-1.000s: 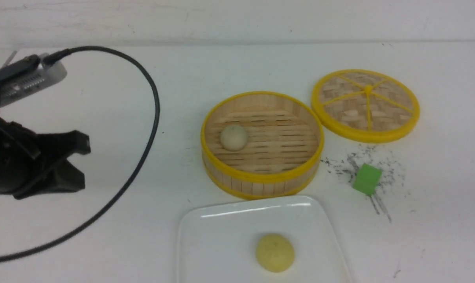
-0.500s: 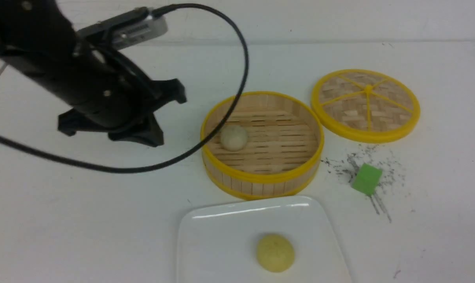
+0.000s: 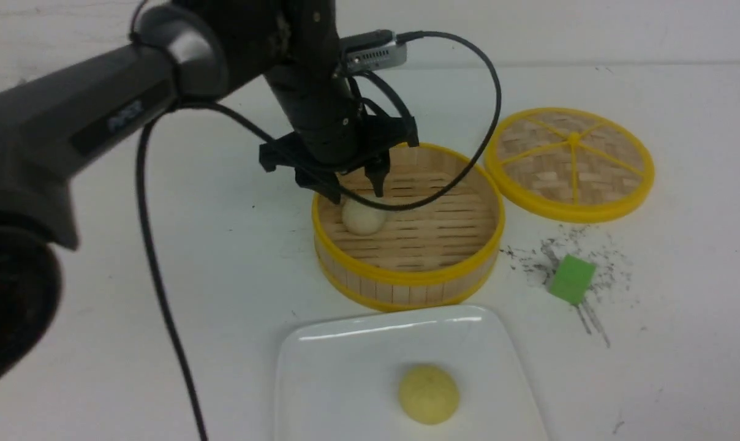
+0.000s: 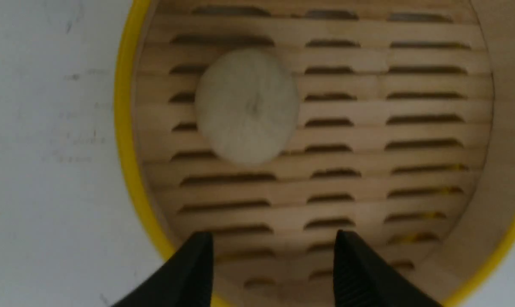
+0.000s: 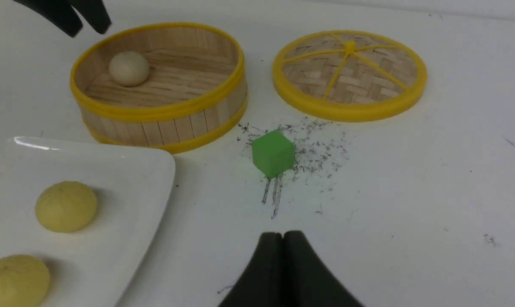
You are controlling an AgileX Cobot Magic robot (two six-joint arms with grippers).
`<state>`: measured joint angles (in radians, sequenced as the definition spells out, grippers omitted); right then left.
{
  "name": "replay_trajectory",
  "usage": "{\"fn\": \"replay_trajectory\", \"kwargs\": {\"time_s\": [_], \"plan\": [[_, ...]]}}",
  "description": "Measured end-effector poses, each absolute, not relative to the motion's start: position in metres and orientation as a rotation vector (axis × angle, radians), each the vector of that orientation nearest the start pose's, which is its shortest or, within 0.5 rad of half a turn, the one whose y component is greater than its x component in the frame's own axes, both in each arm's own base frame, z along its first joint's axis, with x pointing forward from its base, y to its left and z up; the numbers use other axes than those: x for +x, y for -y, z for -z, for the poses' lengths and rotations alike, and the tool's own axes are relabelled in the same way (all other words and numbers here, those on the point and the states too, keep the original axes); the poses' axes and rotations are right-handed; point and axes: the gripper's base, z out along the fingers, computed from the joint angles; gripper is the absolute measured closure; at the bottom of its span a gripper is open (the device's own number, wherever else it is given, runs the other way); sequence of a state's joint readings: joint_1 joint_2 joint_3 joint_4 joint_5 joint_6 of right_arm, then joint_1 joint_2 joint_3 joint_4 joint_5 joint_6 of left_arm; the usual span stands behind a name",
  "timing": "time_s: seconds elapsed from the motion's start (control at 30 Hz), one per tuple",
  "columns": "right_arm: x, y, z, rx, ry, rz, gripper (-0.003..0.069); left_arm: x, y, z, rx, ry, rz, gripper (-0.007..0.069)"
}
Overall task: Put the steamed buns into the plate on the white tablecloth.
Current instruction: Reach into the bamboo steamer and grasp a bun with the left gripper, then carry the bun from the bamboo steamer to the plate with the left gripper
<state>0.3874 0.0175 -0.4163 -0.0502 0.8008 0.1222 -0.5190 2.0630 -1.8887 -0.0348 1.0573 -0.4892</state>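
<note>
An off-white pleated bun (image 3: 364, 217) lies at the left inside the bamboo steamer basket (image 3: 407, 278); it also shows in the left wrist view (image 4: 247, 104) and the right wrist view (image 5: 128, 68). My left gripper (image 3: 358, 193) hangs open just above it, empty, with the bun ahead of the jaws in the left wrist view (image 4: 273, 236). A pale yellow bun (image 3: 428, 394) lies on the white plate (image 3: 333, 367). The right wrist view shows that bun (image 5: 65, 206) and a second yellow one (image 5: 14, 279) on the plate (image 5: 134, 179). My right gripper (image 5: 283, 235) is shut, empty, over the tablecloth (image 5: 411, 192).
The basket's woven lid (image 3: 569, 162) lies flat at the back right. A green cube (image 3: 571, 278) sits among dark pencil marks right of the basket. The left arm's black cable (image 3: 162, 288) loops down over the table's left side.
My left arm has swung from the far left to over the basket, and its open jaws now hang above the off-white bun. The buns, plate and lid have not moved.
</note>
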Motion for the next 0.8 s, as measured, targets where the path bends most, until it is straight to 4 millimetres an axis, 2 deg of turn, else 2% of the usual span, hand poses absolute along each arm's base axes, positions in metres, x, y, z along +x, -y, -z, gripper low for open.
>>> {"fn": "replay_trajectory", "kwargs": {"time_s": [0.07, 0.17, 0.33, 0.47, 0.57, 0.67, 0.7, 0.73, 0.8], "plan": [[0.016, -0.003, -0.275, -0.259, -1.875, -0.291, 0.0652, 0.412, 0.236, -0.259, 0.044, -2.771, 0.277, 0.0198], [0.016, -0.003, -0.275, -0.259, -1.874, -0.29, 0.0651, 0.422, 0.241, -0.249, 0.049, -2.784, 0.248, 0.0198], [0.016, -0.003, -0.275, -0.256, -1.874, -0.289, 0.0646, 0.427, 0.246, -0.229, 0.055, -2.828, 0.219, 0.0213], [0.017, -0.003, -0.275, -0.252, -1.876, -0.292, 0.0641, 0.429, 0.247, -0.22, 0.055, -2.846, 0.21, 0.0256], [0.017, -0.003, -0.275, -0.25, -1.876, -0.293, 0.0634, 0.43, 0.247, -0.214, 0.055, -2.859, 0.2, 0.0386], [0.017, -0.003, -0.275, -0.249, -1.876, -0.294, 0.0631, 0.429, 0.247, -0.22, 0.055, -2.857, 0.199, 0.0552], [0.017, -0.003, -0.275, -0.249, -1.876, -0.294, 0.0631, 0.429, 0.247, -0.221, 0.055, -2.855, 0.201, 0.0552], [0.017, -0.003, -0.275, -0.249, -1.876, -0.294, 0.0629, 0.428, 0.246, -0.232, 0.056, -2.845, 0.206, 0.0591], [0.017, -0.003, -0.275, -0.25, -1.877, -0.293, 0.0628, 0.425, 0.244, -0.254, 0.071, -2.817, 0.22, 0.0597]]}}
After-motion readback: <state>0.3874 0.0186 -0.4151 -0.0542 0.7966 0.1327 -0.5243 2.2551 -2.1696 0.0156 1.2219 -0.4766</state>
